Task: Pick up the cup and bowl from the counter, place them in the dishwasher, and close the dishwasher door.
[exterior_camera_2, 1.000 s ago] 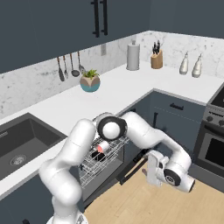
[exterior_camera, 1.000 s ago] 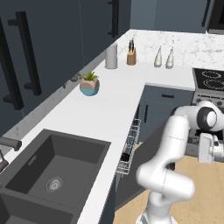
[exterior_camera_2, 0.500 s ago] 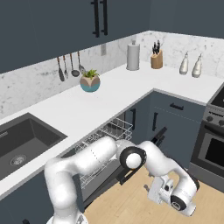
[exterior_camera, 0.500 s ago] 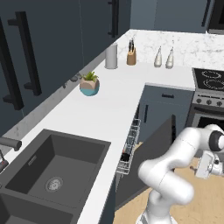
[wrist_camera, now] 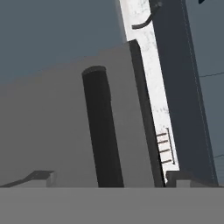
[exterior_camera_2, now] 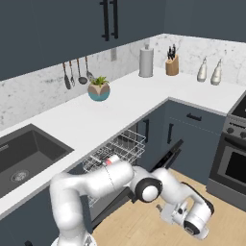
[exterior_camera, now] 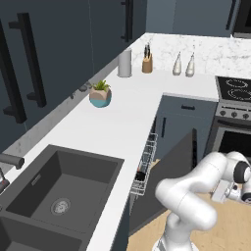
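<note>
The dishwasher door [exterior_camera: 171,169] hangs partly open below the counter [exterior_camera: 127,117]. Above it the silver wire rack [exterior_camera_2: 119,150] is pulled out. The reddish-and-white cup [exterior_camera_2: 111,159] lies in the rack, partly behind my arm. The bowl shows in the rack too. My gripper [exterior_camera_2: 175,216] hangs low over the wooden floor on the outer side of the door, open and empty. In the hand view the door's flat grey panel [wrist_camera: 48,127] and its dark bar handle [wrist_camera: 103,131] stand right before my spread gripper [wrist_camera: 109,178].
The steel oven [exterior_camera: 235,135] stands right of the door, close to my hand. Along the counter sit a teal-and-pink plant pot [exterior_camera: 100,95], a grey canister [exterior_camera: 125,63], a knife block [exterior_camera: 146,63] and two bottles [exterior_camera: 184,64]. The dark sink [exterior_camera: 59,191] lies at the left.
My arm has swung down and away from the rack to the outer side of the door, and the hand now hangs near the floor. The jaws have stayed open.
</note>
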Motion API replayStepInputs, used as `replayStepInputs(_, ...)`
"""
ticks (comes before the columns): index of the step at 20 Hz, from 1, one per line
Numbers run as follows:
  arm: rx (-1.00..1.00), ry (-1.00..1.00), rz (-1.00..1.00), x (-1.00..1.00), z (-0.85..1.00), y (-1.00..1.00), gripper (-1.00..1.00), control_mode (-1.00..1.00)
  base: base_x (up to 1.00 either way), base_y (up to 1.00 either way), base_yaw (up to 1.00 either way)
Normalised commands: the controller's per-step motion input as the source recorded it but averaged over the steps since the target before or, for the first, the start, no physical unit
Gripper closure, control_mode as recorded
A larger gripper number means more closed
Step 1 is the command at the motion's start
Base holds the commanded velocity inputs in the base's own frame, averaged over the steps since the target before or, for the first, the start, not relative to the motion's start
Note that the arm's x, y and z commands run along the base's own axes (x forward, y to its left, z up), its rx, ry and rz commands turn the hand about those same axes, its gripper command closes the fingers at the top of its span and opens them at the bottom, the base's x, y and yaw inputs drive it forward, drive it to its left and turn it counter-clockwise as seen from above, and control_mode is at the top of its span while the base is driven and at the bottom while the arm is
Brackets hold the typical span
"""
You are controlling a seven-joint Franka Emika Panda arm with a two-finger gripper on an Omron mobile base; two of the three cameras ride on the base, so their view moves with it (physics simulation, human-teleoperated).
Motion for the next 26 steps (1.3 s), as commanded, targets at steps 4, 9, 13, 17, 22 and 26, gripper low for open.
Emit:
replayStepInputs(4,0.00,0.00,0.00,0.50,-0.21,0.28,-1.00,-1.00,0.00,0.00,0.00)
replayStepInputs(9,0.00,0.00,0.00,0.43,-0.11,0.32,-1.00,-1.00,0.00,0.00,0.00)
replayStepInputs(13,0.00,0.00,0.00,0.33,0.00,0.36,-1.00,-1.00,0.00,0.00,0.00)
replayStepInputs(17,0.00,0.00,0.00,0.34,0.00,0.46,-1.00,-1.00,0.00,0.00,0.00)
replayStepInputs(22,0.00,0.00,0.00,0.38,0.03,0.57,-1.00,-1.00,0.00,0.00,0.00)
replayStepInputs(26,0.00,0.00,0.00,0.47,0.10,0.84,-1.00,-1.00,0.00,0.00,0.00)
